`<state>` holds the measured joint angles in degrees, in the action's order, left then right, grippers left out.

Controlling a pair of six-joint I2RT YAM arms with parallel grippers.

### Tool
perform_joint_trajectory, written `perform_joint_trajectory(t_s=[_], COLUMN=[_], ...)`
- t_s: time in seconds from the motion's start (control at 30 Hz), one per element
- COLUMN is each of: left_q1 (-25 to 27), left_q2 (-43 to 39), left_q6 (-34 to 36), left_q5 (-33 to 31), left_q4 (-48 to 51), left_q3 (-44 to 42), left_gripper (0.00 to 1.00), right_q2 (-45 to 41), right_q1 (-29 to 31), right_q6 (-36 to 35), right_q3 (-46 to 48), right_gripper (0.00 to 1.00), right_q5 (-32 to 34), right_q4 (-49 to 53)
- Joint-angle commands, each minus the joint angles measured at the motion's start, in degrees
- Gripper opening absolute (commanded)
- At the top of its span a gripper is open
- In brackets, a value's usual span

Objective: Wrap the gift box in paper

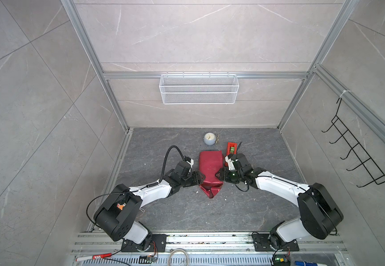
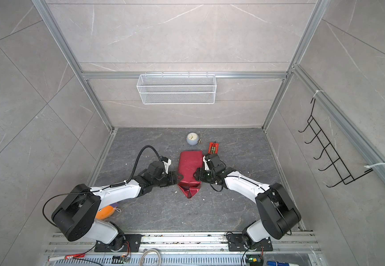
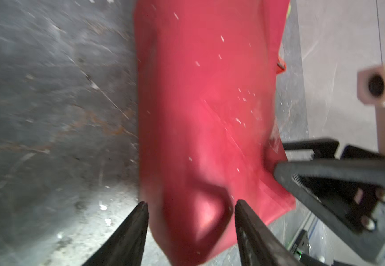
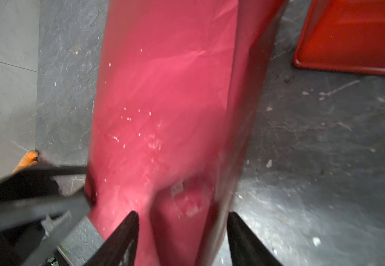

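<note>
Dark grey stone-patterned tabletop [image 1: 187, 211]: floor of the cell, enclosed by pale tiled walls and aluminium framing.
White wire-mesh basket [image 1: 198, 88]: hung on the back wall rail, well above the tabletop.
Black wire hook rack [image 1: 357, 149]: fixed to the right-hand wall.
Glossy red paper [image 1: 211, 165]: folded round a flat squarish shape at the middle of the tabletop in both top views; near end gathered into shiny red creased flaps tapering to a point.
Wrapped gift box: hidden entirely under the paper; colour and surface not discernible.
Black left end effector [image 1: 201, 178]: at the parcel's near left corner, released, jaws standing apart with the wrapped corner between them in the left wrist view [image 3: 190, 205].
Black right end effector [image 1: 218, 175]: at the near right corner, likewise released, jaws apart astride the paper edge [image 4: 182, 214]; contact blurred, not discernible.
Narrow red plastic tape dispenser [image 1: 231, 148]: green roll inside, just beside the paper's far right corner.
Small round pale clock [image 1: 209, 138]: beyond the paper's far end, apart from it.
</note>
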<state>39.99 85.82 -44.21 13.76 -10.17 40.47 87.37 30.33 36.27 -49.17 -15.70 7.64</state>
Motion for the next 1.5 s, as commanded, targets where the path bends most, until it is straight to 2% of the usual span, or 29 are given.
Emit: perform_joint_trajectory(t_s=[0.0,0.17,0.27,0.37,0.43,0.57,0.7,0.8,0.97,1.1,1.47], left_q1=[1.6,3.07,3.73,4.03,4.47,8.46,12.62,13.36,13.36,13.37,13.36], left_q2=[-0.55,-3.78,-7.86,-12.81,-16.09,-20.89,-21.61,-20.39,-20.14,-20.78,-22.26], left_q6=[-1.44,-3.37,-0.62,6.75,14.06,25.55,33.16,37.96,41.77,42.71,44.12], left_q5=[1.89,-0.85,-5.54,-11.39,-13.84,-15.72,-14.55,-12.33,-12.07,-13.16,-13.81], left_q4=[-2.29,-3.88,-2.43,1.48,3.59,4.6,1.23,-1.34,-4.79,-5.95,-5.81], left_q3=[0.4,-3.15,-5.32,-6.97,-8.13,-10.19,-12.91,-13.84,-15.09,-16.12,-17.59], left_gripper=[0.62,0.62,0.64,0.66,0.66,0.64,0.59,0.58,0.58,0.57,0.57], right_q2=[1.42,1.18,-1.4,-5.19,-9.05,-17.56,-21.63,-19.46,-13.15,-7.45,-0.9], right_q1=[-0.97,-3.94,-4.93,-4.93,-4.85,-2.96,3.71,10.47,16.27,18.6,20.89], right_q6=[-1.03,-5.46,-8.86,-10.7,-9.9,-5.79,1.83,6.7,12.17,12.82,15.03], right_q3=[-3.0,-4.96,-5.71,-4.48,-1.45,5.74,12.05,14.14,16.46,14.93,14.8], right_gripper=[0.62,0.62,0.63,0.63,0.63,0.62,0.59,0.55,0.45,0.41,0.32], right_q5=[-2.3,-0.76,1.44,2.6,1.81,1.38,2.65,6.55,12.13,14.98,20.76], right_q4=[-1.12,3.2,7.37,11.74,13.71,16.61,13.94,8.88,-0.79,-3.77,-7.59])
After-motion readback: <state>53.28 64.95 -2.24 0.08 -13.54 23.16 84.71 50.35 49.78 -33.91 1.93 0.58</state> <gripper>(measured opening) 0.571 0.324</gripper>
